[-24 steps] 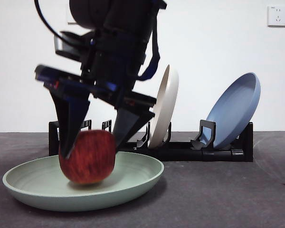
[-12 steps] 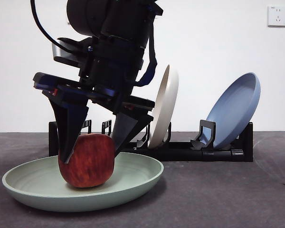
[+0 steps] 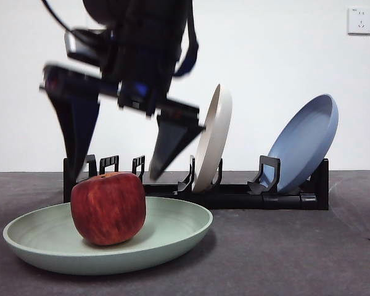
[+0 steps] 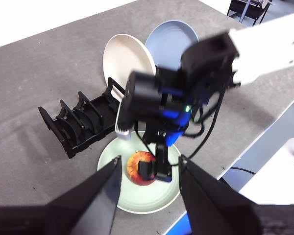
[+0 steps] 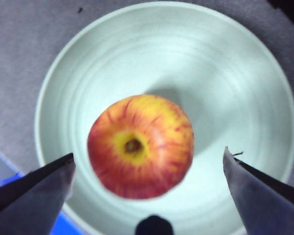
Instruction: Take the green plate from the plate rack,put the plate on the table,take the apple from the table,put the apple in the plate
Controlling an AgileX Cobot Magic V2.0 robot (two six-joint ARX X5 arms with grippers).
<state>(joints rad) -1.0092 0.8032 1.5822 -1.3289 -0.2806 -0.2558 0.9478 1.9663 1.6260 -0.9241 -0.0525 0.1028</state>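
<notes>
The deep red apple [image 3: 108, 208] sits in the pale green plate [image 3: 179, 237], which lies flat on the table [image 3: 283, 259] in front of the black plate rack [image 3: 234, 197]. My right gripper [image 3: 114, 178] hangs open just above the apple, one jaw to each side, touching nothing. In the right wrist view the apple [image 5: 140, 146] lies between the spread jaws of that gripper [image 5: 148, 154], at the middle of the plate [image 5: 235, 88]. My left gripper [image 4: 150, 159] is open and high over the scene, looking down on the apple [image 4: 137, 166] and the plate [image 4: 137, 200].
A cream-white plate [image 3: 213, 139] and a blue plate [image 3: 305, 142] stand upright in the rack behind and to the right. The rack's near slots [image 4: 83, 122] hold nothing. The table's edge runs close beside the green plate in the left wrist view.
The right gripper has let go of the apple, spread its jaws and risen. The apple now rests by itself in the plate.
</notes>
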